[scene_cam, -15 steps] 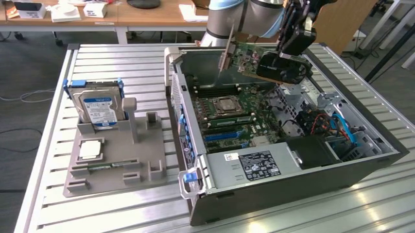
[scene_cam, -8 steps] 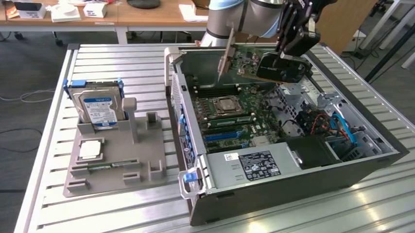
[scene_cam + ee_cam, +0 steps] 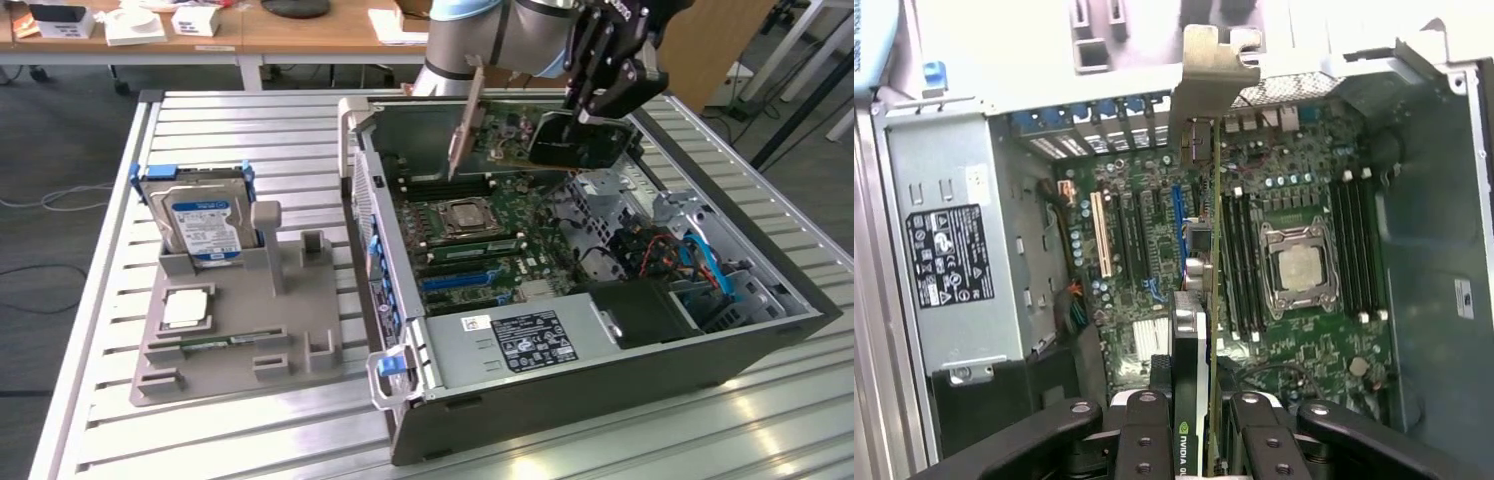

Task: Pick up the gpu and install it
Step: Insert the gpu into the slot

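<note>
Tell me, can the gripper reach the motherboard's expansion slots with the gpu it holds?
Probably yes. The gripper holds the gpu over the open case, whose side panel is off, and nothing covers the expansion slots below it.

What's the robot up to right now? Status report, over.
Claw shut on gpu. Held on edge over the open case, not seated. Nothing seen between it and the motherboard.
</note>
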Motion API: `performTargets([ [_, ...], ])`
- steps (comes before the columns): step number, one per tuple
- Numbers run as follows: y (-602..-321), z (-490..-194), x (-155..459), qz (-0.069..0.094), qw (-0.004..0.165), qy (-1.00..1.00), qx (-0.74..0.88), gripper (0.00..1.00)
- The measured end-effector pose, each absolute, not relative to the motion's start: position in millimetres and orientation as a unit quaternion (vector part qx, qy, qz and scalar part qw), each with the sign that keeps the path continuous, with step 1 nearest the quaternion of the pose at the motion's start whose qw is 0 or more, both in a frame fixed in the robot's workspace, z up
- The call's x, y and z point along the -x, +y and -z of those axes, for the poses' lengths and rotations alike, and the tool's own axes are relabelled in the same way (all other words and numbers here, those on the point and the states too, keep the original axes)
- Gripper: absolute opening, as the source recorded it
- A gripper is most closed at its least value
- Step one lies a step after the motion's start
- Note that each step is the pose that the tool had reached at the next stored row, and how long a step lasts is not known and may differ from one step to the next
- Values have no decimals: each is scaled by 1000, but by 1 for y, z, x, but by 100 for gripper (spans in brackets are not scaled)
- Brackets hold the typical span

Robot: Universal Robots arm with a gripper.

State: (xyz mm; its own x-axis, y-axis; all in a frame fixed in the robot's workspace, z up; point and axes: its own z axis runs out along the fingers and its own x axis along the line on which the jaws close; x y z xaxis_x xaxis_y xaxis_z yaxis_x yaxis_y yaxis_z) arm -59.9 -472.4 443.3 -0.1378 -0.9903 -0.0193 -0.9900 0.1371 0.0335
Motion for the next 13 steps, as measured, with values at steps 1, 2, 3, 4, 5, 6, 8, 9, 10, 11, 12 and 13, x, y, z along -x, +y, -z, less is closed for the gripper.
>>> performTargets([
  [1, -472, -443, 60, 19, 4, -749, -662, 27],
  [2, -472, -443, 60, 19, 4, -745, -667, 27],
  [3, -472, -443, 60, 19, 4, -745, -667, 27],
  [4, -472, -443, 60, 19, 4, -745, -667, 27],
  [5, -472, -443, 60, 19, 4, -744, -667, 27],
  [6, -472, -443, 60, 19, 4, -744, -667, 27],
  [8, -472, -443, 60, 19, 4, -742, -671, 27],
  [9, -472, -443, 60, 19, 4, -738, -674, 27],
  [10, -472, -442, 60, 19, 4, -734, -678, 27],
  [11, -472, -442, 60, 19, 4, -730, -683, 27],
  [12, -472, -442, 60, 19, 4, -725, -689, 27],
  [13, -472, -442, 60, 19, 5, -722, -691, 27],
])
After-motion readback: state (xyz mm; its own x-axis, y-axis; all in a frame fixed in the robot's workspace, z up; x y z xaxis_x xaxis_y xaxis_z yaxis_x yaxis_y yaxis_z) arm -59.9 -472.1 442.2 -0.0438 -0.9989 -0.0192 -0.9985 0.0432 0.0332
